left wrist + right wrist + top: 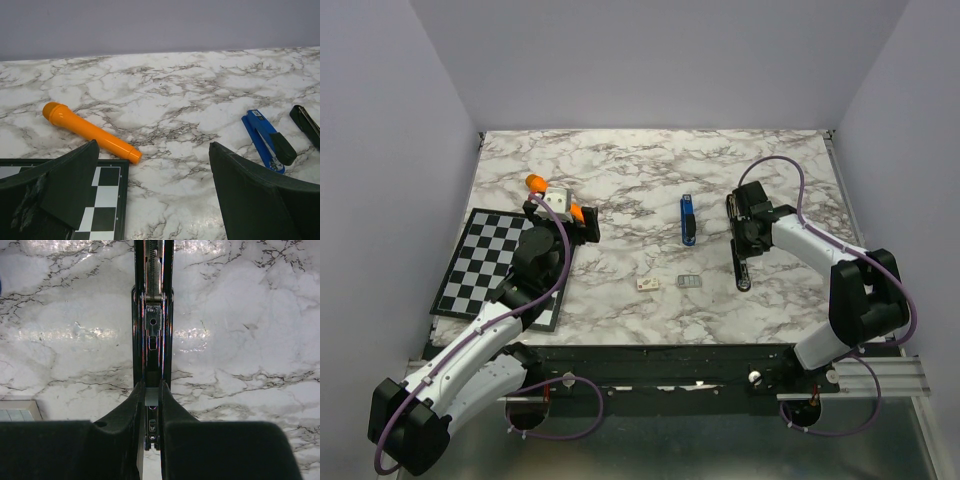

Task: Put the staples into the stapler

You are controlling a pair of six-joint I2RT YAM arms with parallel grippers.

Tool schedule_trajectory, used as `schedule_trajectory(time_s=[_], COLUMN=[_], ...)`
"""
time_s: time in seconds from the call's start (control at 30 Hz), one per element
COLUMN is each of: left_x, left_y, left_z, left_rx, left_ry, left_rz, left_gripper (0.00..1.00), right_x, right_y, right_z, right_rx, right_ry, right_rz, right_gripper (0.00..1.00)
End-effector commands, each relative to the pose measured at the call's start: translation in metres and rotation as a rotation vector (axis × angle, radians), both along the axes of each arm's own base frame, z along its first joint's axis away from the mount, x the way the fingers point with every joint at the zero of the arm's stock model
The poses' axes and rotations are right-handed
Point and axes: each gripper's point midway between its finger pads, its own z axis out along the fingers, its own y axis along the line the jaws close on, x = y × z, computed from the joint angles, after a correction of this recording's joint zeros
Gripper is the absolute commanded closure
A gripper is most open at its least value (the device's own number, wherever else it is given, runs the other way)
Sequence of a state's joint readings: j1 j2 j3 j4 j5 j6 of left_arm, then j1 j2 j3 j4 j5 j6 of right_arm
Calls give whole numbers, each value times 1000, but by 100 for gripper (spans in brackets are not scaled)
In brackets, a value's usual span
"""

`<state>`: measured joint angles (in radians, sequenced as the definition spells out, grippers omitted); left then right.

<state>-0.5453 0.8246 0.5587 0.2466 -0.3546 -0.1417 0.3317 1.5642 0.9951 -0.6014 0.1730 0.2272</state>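
A black stapler (741, 262) lies opened out flat on the marble table, its magazine channel (152, 315) facing up. My right gripper (739, 238) hovers right over the channel (151, 390). It is shut on a small grey strip of staples (151, 401), held between the fingertips just above the channel's near end. Another grey strip (688, 282) lies on the table left of the stapler and shows at the edge of the right wrist view (17, 413). My left gripper (563, 213) is open and empty (155, 200) over the table by the chessboard.
A blue stapler (688, 220) (267, 142) lies mid-table. A small whitish box (647, 283) sits near the front. An orange toy microphone (90, 131) lies by the left gripper. A chessboard (485, 258) covers the left side.
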Motion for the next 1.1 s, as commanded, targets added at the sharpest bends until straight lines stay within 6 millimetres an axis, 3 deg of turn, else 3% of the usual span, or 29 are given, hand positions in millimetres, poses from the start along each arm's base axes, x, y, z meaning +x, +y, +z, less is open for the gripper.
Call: schedule_trajectory(time_s=[0.0, 0.17, 0.4, 0.63, 1.07], left_x=[-1, -1, -1, -1, -1], left_y=[-2, -2, -2, -2, -2], left_z=[4, 4, 5, 5, 5], left_rx=[-10, -10, -12, -10, -11], left_ry=[-21, -21, -23, -24, -25], left_rz=[-10, -10, -10, -10, -12], left_gripper=[1, 1, 1, 1, 1], right_x=[-6, -6, -2, -2, 20], right_y=[0, 0, 0, 4, 24], right_z=[-10, -9, -3, 0, 15], right_rx=[5, 8, 12, 37, 126], right_ry=[34, 31, 20, 18, -42], right_rz=[8, 6, 0, 1, 37], right_gripper=[82, 76, 55, 54, 53])
